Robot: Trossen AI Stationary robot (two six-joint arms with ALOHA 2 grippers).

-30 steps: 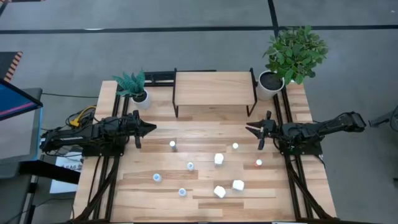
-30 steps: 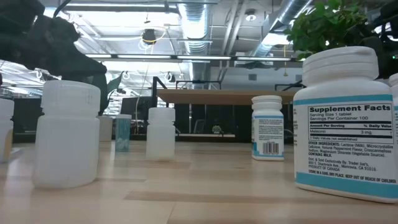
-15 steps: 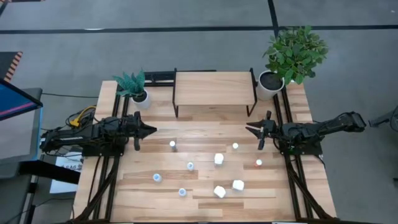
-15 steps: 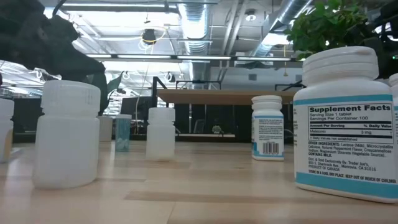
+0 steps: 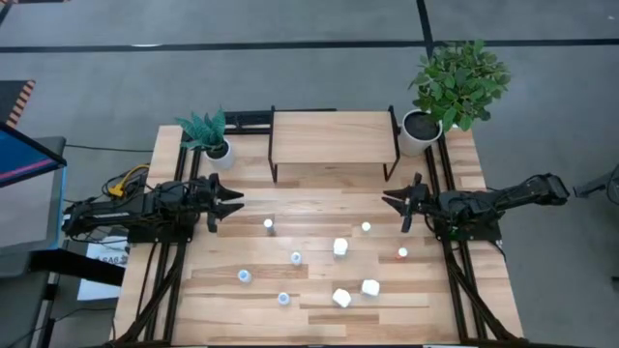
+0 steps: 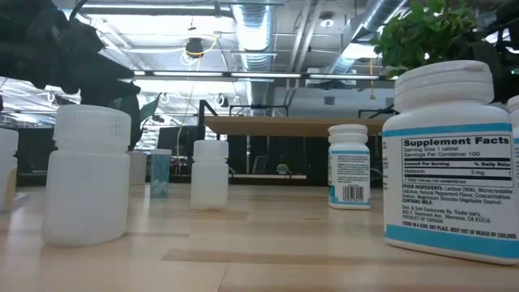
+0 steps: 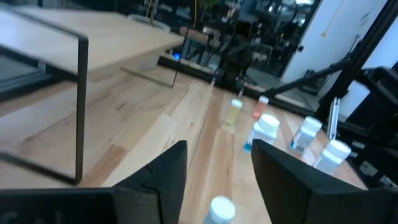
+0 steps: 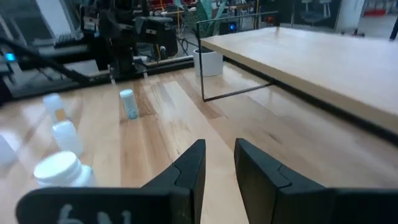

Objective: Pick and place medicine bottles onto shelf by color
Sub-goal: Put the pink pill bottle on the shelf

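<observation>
Several small medicine bottles stand upright on their bases on the wooden table: blue-capped ones (image 5: 245, 276) (image 5: 296, 258) at near left, a white-capped red one (image 5: 402, 253) at right, and chunkier white ones (image 5: 341, 298) near the front. The shelf (image 5: 334, 138), with a light wood top on thin black legs, stands at the far middle and holds nothing. My left gripper (image 5: 235, 201) hovers open at the table's left, pointing right toward a bottle (image 5: 269, 225). My right gripper (image 5: 389, 201) hovers at the right, pointing left, its fingers a narrow gap apart and holding nothing.
A small white pot with a teal plant (image 5: 218, 150) stands left of the shelf, and a larger potted green plant (image 5: 423, 130) stands right of it. Black rails (image 5: 447, 193) run along both table sides. Bare wood lies between the grippers and in front of the shelf.
My left gripper has opened its fingers where it hovers. The bottles and my right arm have stayed where they were.
</observation>
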